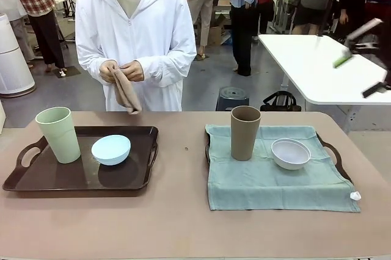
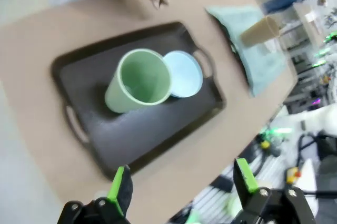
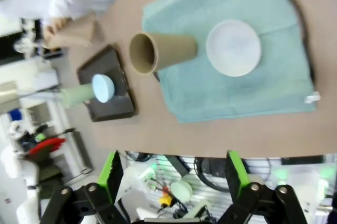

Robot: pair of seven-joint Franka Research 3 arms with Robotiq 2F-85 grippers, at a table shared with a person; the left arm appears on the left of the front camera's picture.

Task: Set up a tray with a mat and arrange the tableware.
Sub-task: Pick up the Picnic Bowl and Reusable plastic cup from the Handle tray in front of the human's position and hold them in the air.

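Note:
A dark brown tray on the left holds a pale green cup and a light blue bowl. On the right, a teal mat covers a second tray and carries a brown cup and a white bowl. The person at the far side holds a folded tan cloth in both hands. High up, off to the side of the left tray, my left gripper is open and empty. My right gripper is open and empty high up, off to the right of the mat.
Bare tan tabletop lies between the two trays and along the near edge. Behind the person stand a white table, a grey stool and a dark bag. Other people move about farther back.

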